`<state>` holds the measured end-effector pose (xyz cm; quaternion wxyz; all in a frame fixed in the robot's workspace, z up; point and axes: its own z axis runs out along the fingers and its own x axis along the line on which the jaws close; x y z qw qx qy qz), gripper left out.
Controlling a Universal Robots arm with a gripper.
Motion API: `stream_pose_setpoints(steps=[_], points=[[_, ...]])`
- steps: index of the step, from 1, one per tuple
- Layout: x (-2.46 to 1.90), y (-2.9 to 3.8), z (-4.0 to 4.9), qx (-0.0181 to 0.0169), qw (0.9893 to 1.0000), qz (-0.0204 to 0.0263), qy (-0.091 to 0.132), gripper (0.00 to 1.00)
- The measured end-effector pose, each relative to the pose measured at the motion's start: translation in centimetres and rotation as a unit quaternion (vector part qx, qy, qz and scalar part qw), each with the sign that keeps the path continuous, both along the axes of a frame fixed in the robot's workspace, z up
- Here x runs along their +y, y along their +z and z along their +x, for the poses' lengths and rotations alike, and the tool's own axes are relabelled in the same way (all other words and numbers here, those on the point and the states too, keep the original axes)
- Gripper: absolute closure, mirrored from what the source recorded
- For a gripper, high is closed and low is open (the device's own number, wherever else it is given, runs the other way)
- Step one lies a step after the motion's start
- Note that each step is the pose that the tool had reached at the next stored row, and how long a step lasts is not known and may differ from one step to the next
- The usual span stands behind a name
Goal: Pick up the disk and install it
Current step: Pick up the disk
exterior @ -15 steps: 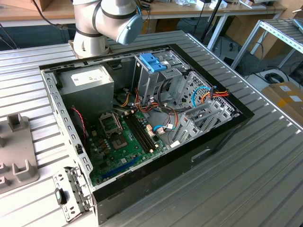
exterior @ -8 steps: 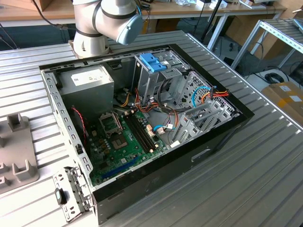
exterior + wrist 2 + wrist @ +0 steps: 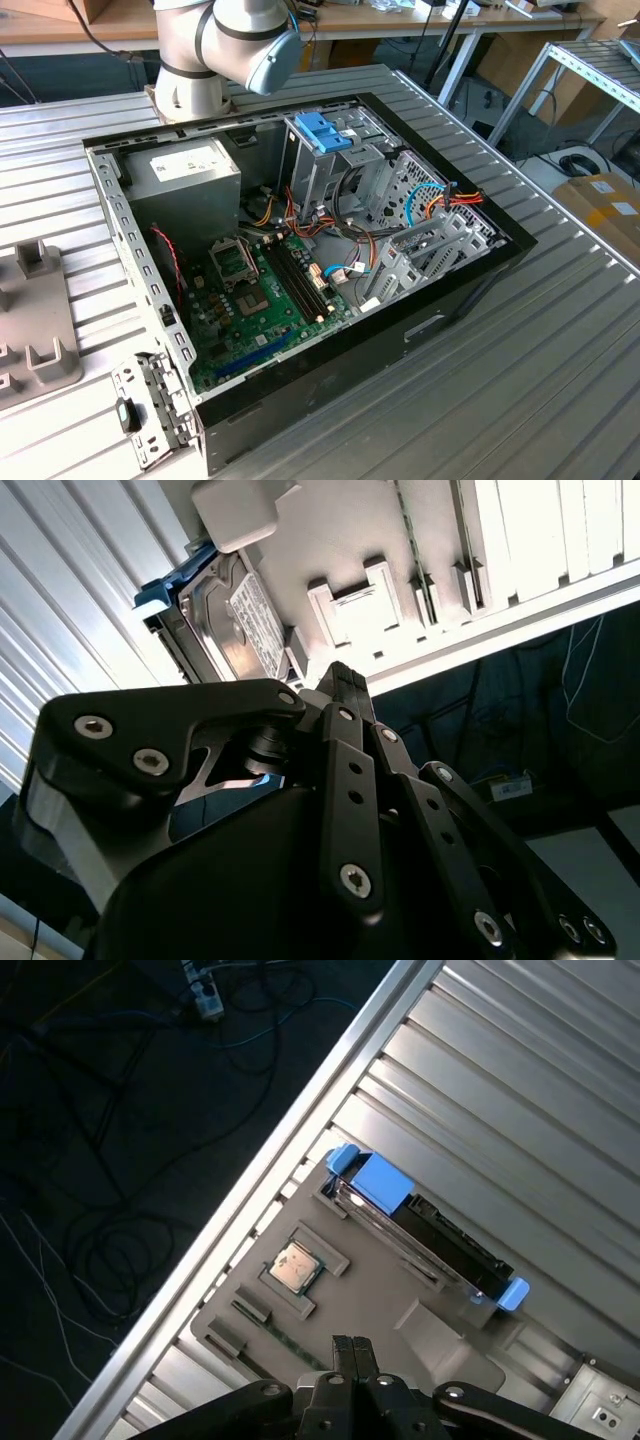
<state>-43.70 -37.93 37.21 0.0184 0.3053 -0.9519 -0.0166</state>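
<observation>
Claw (image 3: 351, 1345) clear of disk (image 3: 425, 1230)
We see it pinched shut, empty; disk stands edgewise beyond its tips, untouched.

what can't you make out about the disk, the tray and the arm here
Second wrist view: one end of the disk is hidden behind the gripper; its label's print is too small.
First wrist view: the disk stands on edge in the tray, so its flat faces are turned away.
Exterior view: the tray is cut off by the picture's left edge, the arm by the top edge.
</observation>
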Motion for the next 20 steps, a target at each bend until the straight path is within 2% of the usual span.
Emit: stream_pose_setpoints(steps=[20], points=[[0.0,0.0,0.0,0.0,0.9994,0.0,0.034,0.9]])
